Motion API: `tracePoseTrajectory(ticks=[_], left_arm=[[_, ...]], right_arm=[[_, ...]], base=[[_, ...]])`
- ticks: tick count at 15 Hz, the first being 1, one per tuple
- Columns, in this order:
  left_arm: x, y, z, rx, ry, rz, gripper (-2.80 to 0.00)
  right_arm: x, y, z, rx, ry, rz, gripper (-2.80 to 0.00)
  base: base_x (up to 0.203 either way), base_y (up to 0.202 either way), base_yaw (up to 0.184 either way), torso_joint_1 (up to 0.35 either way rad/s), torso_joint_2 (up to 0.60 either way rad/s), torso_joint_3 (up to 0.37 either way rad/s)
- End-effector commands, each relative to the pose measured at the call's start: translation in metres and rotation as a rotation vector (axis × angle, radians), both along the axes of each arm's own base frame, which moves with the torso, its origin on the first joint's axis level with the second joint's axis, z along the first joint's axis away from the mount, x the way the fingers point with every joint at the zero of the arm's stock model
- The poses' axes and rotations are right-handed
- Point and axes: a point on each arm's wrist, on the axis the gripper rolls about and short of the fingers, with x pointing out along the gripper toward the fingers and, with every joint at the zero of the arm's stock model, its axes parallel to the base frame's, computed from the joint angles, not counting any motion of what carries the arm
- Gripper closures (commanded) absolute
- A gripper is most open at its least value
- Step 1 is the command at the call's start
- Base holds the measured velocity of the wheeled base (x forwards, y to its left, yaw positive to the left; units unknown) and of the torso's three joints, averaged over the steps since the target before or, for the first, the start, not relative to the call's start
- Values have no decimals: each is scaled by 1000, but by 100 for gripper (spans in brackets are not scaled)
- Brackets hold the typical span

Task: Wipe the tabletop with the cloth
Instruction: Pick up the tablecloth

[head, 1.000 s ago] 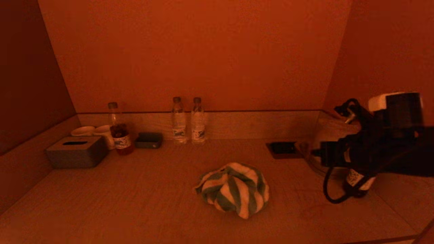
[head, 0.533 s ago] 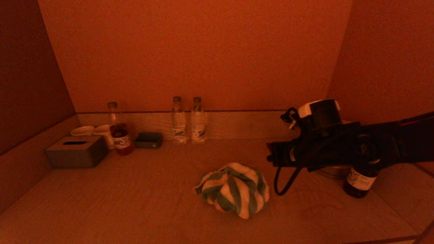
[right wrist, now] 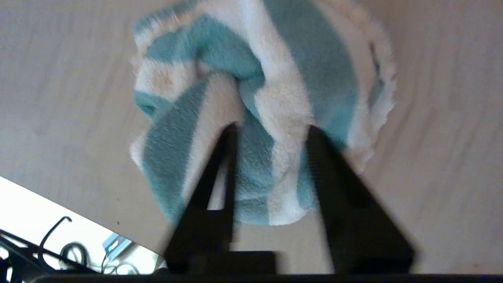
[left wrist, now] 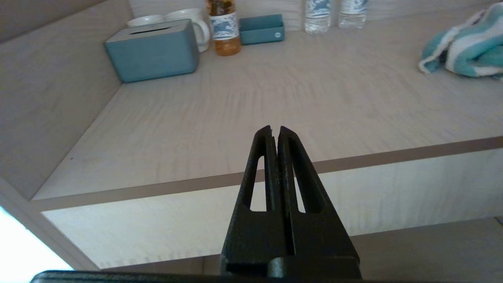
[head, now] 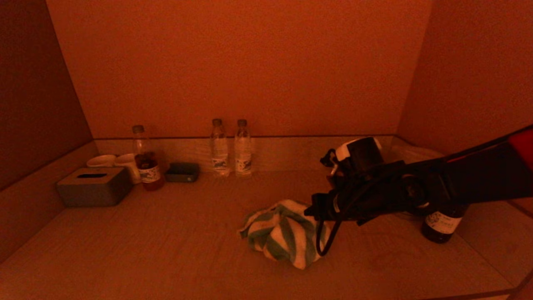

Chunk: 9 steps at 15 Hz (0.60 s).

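My right claw (right wrist: 271, 131) hangs spread over the soft, floppy cloth (right wrist: 259, 98) mid-frame, so I'd pinch its bunched top fold.

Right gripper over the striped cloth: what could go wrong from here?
1. The right gripper is open above the bunched cloth; closing on one loose fold may lift only a corner, leaving too little cloth for wiping.
2. The dark bottle stands right beside the right arm; a wide sweep could tip it.
3. The arm's dangling cable hangs over the cloth and could snag it.
The left gripper is shut and parked off the table's front edge.
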Motion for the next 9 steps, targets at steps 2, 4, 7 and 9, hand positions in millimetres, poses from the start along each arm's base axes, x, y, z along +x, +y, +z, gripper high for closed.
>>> tracePoseTrajectory(ticks=[2,4,7,9], left_arm=[[0,0,0,0,0,0,0],[0,0,0,0,0,1,0],[0,0,0,0,0,1,0],[0,0,0,0,0,1,0]], right_arm=[[-5,6,-1,-3,6,18,-280],[-7,10,-2,-7,10,32,-280],[-11,17,-3,-12,16,55,-280],[-11,17,-3,-12,16,55,-280]], base=[[0,0,0,0,0,0],[0,0,0,0,0,0],[0,0,0,0,0,0],[0,0,0,0,0,0]])
